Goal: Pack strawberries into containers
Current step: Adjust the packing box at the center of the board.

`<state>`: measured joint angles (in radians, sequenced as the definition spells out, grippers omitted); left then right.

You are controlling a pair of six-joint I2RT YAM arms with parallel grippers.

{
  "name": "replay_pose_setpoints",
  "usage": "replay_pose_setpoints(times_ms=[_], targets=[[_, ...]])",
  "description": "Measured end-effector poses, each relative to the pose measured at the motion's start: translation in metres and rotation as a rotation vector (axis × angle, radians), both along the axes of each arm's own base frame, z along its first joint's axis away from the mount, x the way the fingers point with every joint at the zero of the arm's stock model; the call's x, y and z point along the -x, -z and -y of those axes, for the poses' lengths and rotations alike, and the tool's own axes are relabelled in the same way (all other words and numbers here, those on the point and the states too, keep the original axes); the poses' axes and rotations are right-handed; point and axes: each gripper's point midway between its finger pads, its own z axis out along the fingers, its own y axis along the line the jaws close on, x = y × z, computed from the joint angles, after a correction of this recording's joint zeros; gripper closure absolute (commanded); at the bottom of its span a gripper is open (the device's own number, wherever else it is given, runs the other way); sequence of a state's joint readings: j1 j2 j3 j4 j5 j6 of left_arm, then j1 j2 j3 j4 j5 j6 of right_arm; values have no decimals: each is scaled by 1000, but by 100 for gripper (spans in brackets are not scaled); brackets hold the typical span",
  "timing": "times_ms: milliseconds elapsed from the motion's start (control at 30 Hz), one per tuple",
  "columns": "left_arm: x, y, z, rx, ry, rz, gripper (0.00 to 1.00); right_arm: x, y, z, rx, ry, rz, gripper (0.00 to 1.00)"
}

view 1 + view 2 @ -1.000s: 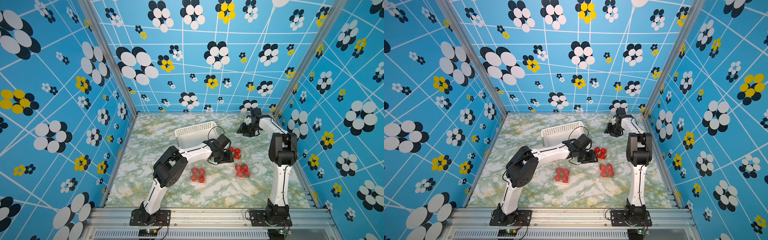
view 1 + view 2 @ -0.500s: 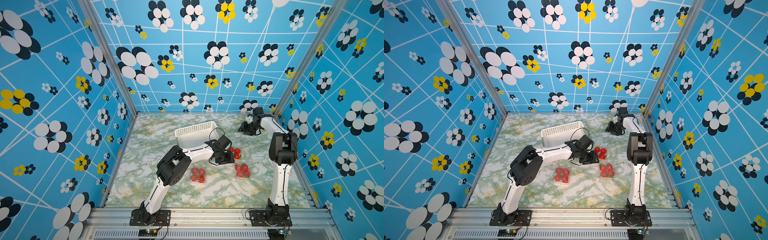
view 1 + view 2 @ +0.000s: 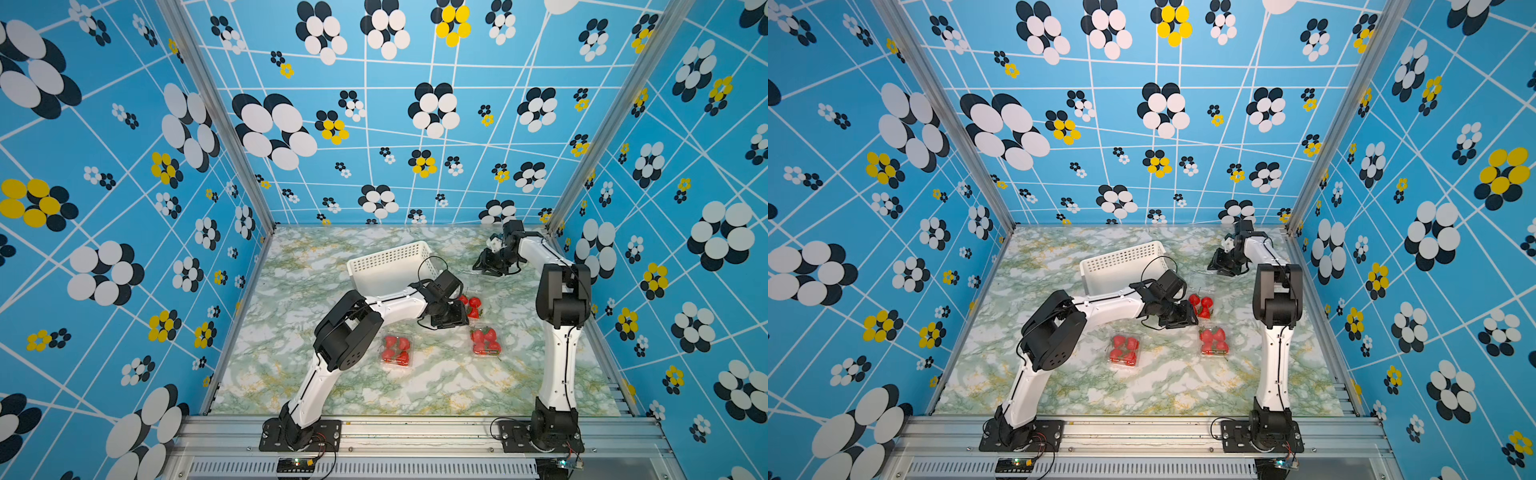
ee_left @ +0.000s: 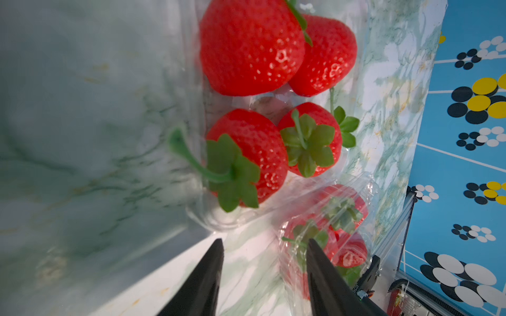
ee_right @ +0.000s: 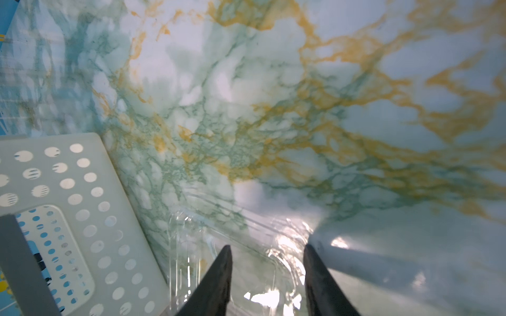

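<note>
Three containers (image 3: 397,351) sit mid-table (image 3: 415,390), well apart from its edges.

- I have the basket (image 3: 386,266) mid-bench (image 3: 415,386), toward the back.
- The rear container (image 3: 473,305) sits just right of the basket, with strawberries (image 4: 246,156) in it.
- The right container (image 3: 485,341) lies directly before it, and the centre container (image 3: 397,351) is further left. Both are filled.
- My left end effector (image 3: 455,321) is beside the rear container, and my right end effector (image 3: 484,268) is behind it.
</note>
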<state>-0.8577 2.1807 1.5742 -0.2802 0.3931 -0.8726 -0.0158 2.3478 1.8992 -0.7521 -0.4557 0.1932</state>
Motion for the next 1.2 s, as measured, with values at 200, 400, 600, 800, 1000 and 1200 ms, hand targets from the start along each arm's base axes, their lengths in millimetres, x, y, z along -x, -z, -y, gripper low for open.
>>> replay_pose_setpoints(times_ms=[200, 400, 600, 800, 1000, 1200], targets=[[-10, 0, -7, 2, -31, -5, 52, 17, 4, -2, -6, -19, -28, 73], [-15, 3, -10, 6, -54, -7, 52, 33, 6, -4, -15, -23, -57, 78], [-13, 8, -13, -2, -58, -10, 52, 47, 8, -4, -20, -18, -86, 85], [-13, 4, -25, 2, -84, -2, 49, 71, 8, -5, -27, 11, -130, 94], [-17, -14, -35, 36, -114, 32, 47, 90, 5, -5, -38, 74, -160, 100], [-13, -25, -46, 53, -134, 59, 46, 104, 3, -8, -14, 181, -169, 100]])
